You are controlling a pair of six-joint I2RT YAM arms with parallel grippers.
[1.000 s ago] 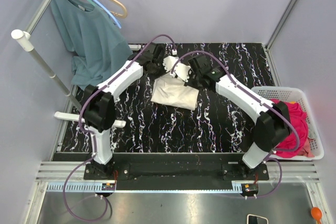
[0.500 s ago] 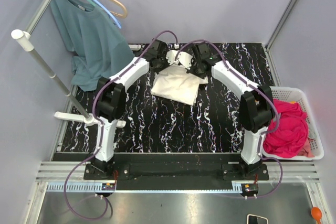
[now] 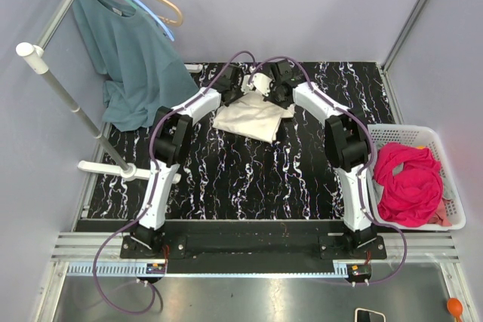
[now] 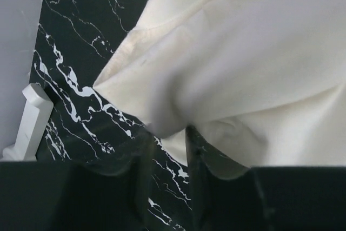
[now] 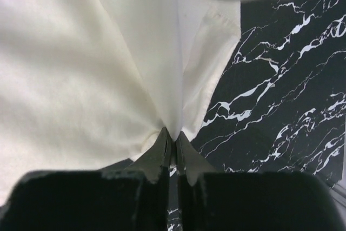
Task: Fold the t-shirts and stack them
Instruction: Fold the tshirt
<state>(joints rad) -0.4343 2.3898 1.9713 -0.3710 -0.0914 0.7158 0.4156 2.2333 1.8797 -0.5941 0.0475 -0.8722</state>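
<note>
The cream t-shirt (image 3: 253, 117) lies partly folded at the far middle of the black marble table, its far edge lifted. My left gripper (image 3: 240, 87) is letting go of its far left part. In the left wrist view (image 4: 166, 131) the jaws stand a little apart with a thick fold of cloth (image 4: 243, 79) at their tips. My right gripper (image 3: 273, 90) is at the far right part. In the right wrist view (image 5: 173, 133) the jaws are pinched tight on a gathered fold of cloth (image 5: 81, 79). The magenta-pink t-shirt (image 3: 407, 182) lies crumpled in the basket.
A white basket (image 3: 400, 127) stands at the table's right edge. A teal shirt (image 3: 132, 58) hangs on a rack (image 3: 60, 88) at the far left, draping onto the table corner. A white bracket (image 4: 30, 117) stands at the table's far edge.
Both arms have stretched farther toward the back of the table with the cream t-shirt's edge in them. The shirt has slid back and a little left.
</note>
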